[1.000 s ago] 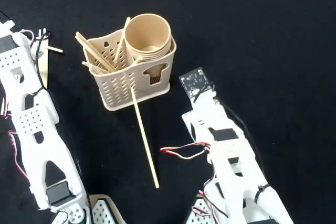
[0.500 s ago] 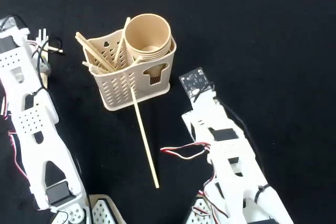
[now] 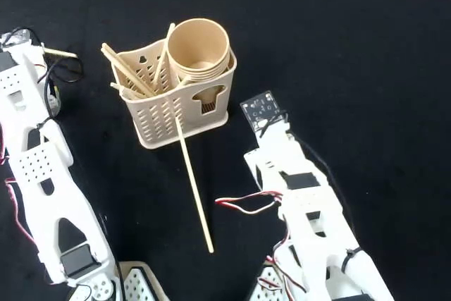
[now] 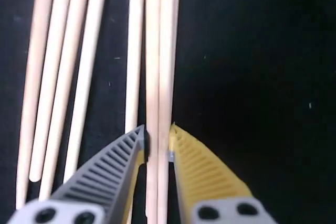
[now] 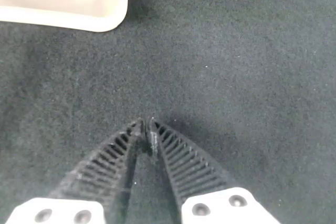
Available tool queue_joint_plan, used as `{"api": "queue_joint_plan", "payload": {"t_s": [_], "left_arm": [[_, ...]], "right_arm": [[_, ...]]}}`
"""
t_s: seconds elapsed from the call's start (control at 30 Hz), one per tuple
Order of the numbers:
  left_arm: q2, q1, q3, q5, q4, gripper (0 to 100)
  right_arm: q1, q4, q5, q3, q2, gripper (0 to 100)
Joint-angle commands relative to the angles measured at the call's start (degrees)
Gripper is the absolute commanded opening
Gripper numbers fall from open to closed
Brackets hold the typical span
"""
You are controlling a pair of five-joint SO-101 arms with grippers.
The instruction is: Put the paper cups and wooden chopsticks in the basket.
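Left side: the left arm (image 3: 35,160) stands along the left edge of the table, and a wooden tip (image 3: 60,53) projects to the right from its far end. The left gripper (image 4: 156,134) is clamped on a pair of chopsticks (image 4: 160,51). The grey finger (image 4: 113,166) presses one side of the pair and the yellow finger (image 4: 197,166) the other. The loose chopsticks (image 4: 63,66) lie side by side on the black cloth (image 4: 252,77), just beside the held pair.

Centre: the basket (image 3: 158,121) stands upright on the far left-centre of the table. The paper cups (image 3: 199,47) are stacked one inside another in its right compartment, mouths up. Several basket chopsticks (image 3: 127,68) sit tilted in its left compartment, their ends sticking out above the rim. A single chopstick (image 3: 196,195) remains outside. Its far end is against the basket's near wall, and its near end points toward the near edge, between the two arms. Whether it leans on the wall or lies flat cannot be determined.

Right side: the right arm (image 3: 303,202) occupies the near right of the table, its far end just beside the basket's near right corner. The right gripper (image 5: 145,125) has its fingers together with nothing between them, over bare cloth. A pale rounded corner of the basket (image 5: 79,3) lies near it, not touching.
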Motion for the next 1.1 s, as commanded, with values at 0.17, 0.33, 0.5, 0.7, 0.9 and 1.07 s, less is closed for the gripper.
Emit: {"api": "queue_joint_plan", "payload": {"t_s": [0.17,0.33,0.5,0.7,0.9,1.07], "left_arm": [[-3.52,-0.92,0.22,-0.70,0.97,3],[-10.02,-1.19,2.15,-0.70,1.14,3],[-21.89,-0.40,10.33,-0.70,1.14,3],[-38.15,0.57,28.44,-0.79,0.79,3],[-40.35,-1.10,38.29,-0.79,-4.31,3],[-32.53,-3.03,41.45,-0.88,-12.66,13]], "right_arm": [[-0.53,-1.23,0.44,-0.48,-1.71,1.4],[-0.53,-1.23,0.44,-0.57,-1.71,1.4],[-0.53,-1.23,0.44,-0.57,-1.71,1.4],[-0.53,-1.23,0.44,-0.57,-1.71,1.4],[-0.44,-1.14,0.44,-0.48,-1.71,1.3],[-0.44,-1.14,0.44,-0.48,-1.71,1.3]]}}
